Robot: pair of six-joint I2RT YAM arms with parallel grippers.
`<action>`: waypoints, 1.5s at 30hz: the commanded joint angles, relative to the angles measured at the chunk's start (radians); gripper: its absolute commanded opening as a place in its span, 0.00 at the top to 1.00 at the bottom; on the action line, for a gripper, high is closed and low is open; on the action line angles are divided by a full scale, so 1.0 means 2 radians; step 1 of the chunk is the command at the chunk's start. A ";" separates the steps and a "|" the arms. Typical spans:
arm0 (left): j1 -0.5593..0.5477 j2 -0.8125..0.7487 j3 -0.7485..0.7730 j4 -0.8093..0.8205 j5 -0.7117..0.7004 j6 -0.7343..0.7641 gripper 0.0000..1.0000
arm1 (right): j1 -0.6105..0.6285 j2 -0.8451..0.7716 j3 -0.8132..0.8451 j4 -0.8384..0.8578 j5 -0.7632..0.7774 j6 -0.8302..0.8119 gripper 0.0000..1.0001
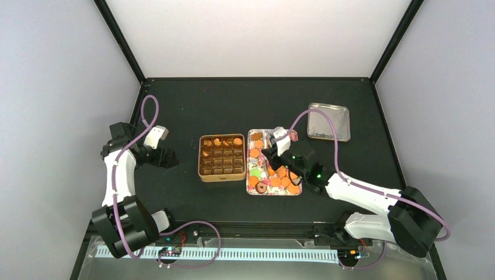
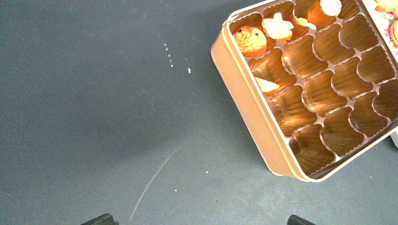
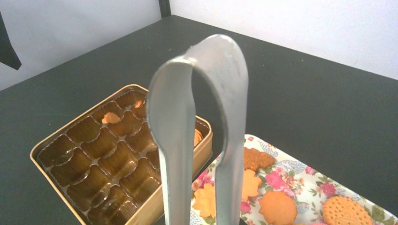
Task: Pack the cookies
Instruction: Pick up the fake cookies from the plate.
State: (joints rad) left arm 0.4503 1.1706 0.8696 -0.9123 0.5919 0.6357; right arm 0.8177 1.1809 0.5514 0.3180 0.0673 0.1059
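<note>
- Annoyingly, my right wrist camera is blocked in the middle by the bent silver metal tongs (image 3: 176, 136). Their tips and the fingers holding them are cut off at the bottom edge, so I cannot tell whether anything sits between the tips.
- From above, I see the right gripper (image 1: 273, 154) clamped on those tongs over the flower-patterned rectangular tray (image 3: 300, 180), hiding part of the pile there.
- Most of the orange-golden cookies (image 1: 284, 177) lie on that tray. A few sit in the far row of the square gold tin with a brown plastic insert (image 2: 251, 117), just beside the tray.
- My left gripper (image 1: 168, 157) has its jaws wide apart on nothing, left of the tin. Only its dark fingertips (image 2: 101, 219) show in its own camera.
- A rectangular silver metal lid (image 1: 318, 128) lies far right on the black table (image 1: 192, 105), with a purple cable (image 1: 334, 135) crossing over it.
</note>
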 commanded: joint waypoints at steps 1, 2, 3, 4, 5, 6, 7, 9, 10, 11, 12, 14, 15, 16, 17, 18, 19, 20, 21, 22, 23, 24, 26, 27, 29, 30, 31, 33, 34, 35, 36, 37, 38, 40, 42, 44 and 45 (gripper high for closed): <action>0.001 -0.012 0.022 -0.010 0.011 0.012 0.03 | -0.002 -0.001 -0.001 0.034 0.010 0.008 0.70; 0.001 -0.012 0.022 -0.010 0.011 0.012 0.03 | -0.002 0.000 0.000 0.029 0.014 0.007 0.70; 0.001 -0.012 0.022 -0.010 0.012 0.011 0.03 | -0.002 -0.001 -0.001 0.026 0.016 0.005 0.70; 0.001 -0.011 0.023 -0.009 0.013 0.009 0.03 | -0.001 -0.002 -0.002 0.024 0.015 0.002 0.70; 0.002 -0.010 0.023 -0.010 0.015 0.008 0.03 | -0.001 -0.002 -0.003 0.022 0.014 0.002 0.70; 0.001 -0.009 0.024 -0.009 0.017 0.007 0.03 | -0.001 -0.003 -0.004 0.021 0.013 0.002 0.70; 0.001 -0.008 0.025 -0.010 0.019 0.006 0.03 | -0.002 -0.002 -0.005 0.021 0.013 0.002 0.70; 0.001 -0.008 0.027 -0.010 0.021 0.006 0.03 | -0.001 0.003 -0.007 0.025 0.009 0.002 0.70; 0.002 -0.008 0.028 -0.010 0.020 0.006 0.03 | -0.001 0.007 -0.007 0.029 0.007 0.004 0.70; 0.001 -0.008 0.029 -0.010 0.020 0.006 0.03 | -0.001 0.012 -0.006 0.034 0.002 0.005 0.70; 0.001 -0.008 0.030 -0.011 0.020 0.006 0.03 | -0.001 0.017 -0.003 0.040 -0.003 0.008 0.70; 0.001 -0.008 0.029 -0.012 0.019 0.007 0.03 | -0.001 0.031 0.004 0.053 -0.013 0.013 0.70; 0.001 -0.009 0.029 -0.012 0.019 0.007 0.03 | -0.001 0.038 0.012 0.060 -0.017 0.016 0.70; 0.001 -0.010 0.028 -0.012 0.019 0.007 0.03 | -0.001 0.045 0.019 0.065 -0.021 0.017 0.70; 0.001 -0.010 0.027 -0.012 0.018 0.007 0.03 | -0.001 0.052 0.025 0.072 -0.024 0.019 0.70; 0.001 -0.011 0.026 -0.012 0.018 0.008 0.03 | -0.001 0.060 0.032 0.076 -0.025 0.018 0.70; 0.001 -0.012 0.026 -0.013 0.017 0.008 0.03 | -0.001 0.066 0.039 0.081 -0.027 0.018 0.70; 0.001 -0.013 0.025 -0.013 0.016 0.009 0.03 | -0.001 0.072 0.044 0.083 -0.027 0.017 0.70; 0.001 -0.013 0.026 -0.012 0.015 0.008 0.03 | -0.001 0.077 0.049 0.085 -0.027 0.014 0.70; 0.001 -0.013 0.027 -0.013 0.015 0.008 0.03 | -0.001 0.081 0.052 0.087 -0.027 0.011 0.70; 0.001 -0.013 0.028 -0.014 0.016 0.008 0.03 | -0.001 0.083 0.055 0.089 -0.025 0.009 0.70; 0.001 -0.013 0.029 -0.014 0.017 0.007 0.03 | -0.001 0.084 0.056 0.090 -0.024 0.006 0.71; 0.001 -0.013 0.029 -0.013 0.018 0.007 0.03 | -0.001 0.084 0.056 0.090 -0.019 0.000 0.71; 0.001 -0.012 0.029 -0.012 0.018 0.007 0.03 | -0.001 0.083 0.055 0.090 -0.017 -0.003 0.71; 0.001 -0.011 0.027 -0.011 0.018 0.007 0.03 | -0.001 0.078 0.051 0.092 -0.011 -0.010 0.71; 0.001 -0.010 0.026 -0.011 0.018 0.007 0.03 | -0.001 0.076 0.049 0.094 -0.009 -0.012 0.71; 0.001 -0.009 0.026 -0.011 0.018 0.007 0.03 | -0.001 0.070 0.044 0.097 -0.008 -0.013 0.71; 0.001 -0.008 0.024 -0.011 0.018 0.008 0.03 | -0.001 0.062 0.034 0.109 -0.008 -0.012 0.71; 0.002 -0.009 0.024 -0.011 0.019 0.008 0.03 | -0.001 0.059 0.030 0.117 -0.007 -0.012 0.70; 0.001 -0.009 0.024 -0.011 0.018 0.008 0.03 | -0.001 0.057 0.025 0.122 -0.005 -0.010 0.70; 0.001 -0.010 0.024 -0.012 0.019 0.009 0.03 | -0.001 0.055 0.020 0.128 -0.002 -0.010 0.69; 0.001 -0.011 0.024 -0.012 0.018 0.010 0.03 | -0.001 0.054 0.017 0.133 0.002 -0.009 0.69; 0.001 -0.011 0.025 -0.012 0.018 0.010 0.03 | -0.001 0.054 0.011 0.139 0.005 -0.009 0.68; 0.001 -0.012 0.026 -0.014 0.017 0.011 0.03 | -0.001 0.053 0.003 0.151 0.013 -0.008 0.68; 0.001 -0.012 0.026 -0.016 0.018 0.012 0.03 | -0.001 0.052 -0.004 0.158 0.017 -0.007 0.68; 0.001 -0.012 0.027 -0.017 0.017 0.012 0.03 | -0.001 0.052 -0.011 0.163 0.021 -0.007 0.68; 0.001 -0.011 0.028 -0.017 0.018 0.012 0.03 | -0.001 0.053 -0.014 0.165 0.024 -0.008 0.68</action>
State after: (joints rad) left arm 0.4503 1.1641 0.8932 -0.9211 0.5999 0.6361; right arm 0.8177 1.3060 0.5472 0.5430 0.0685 0.0944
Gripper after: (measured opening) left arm 0.968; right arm 0.320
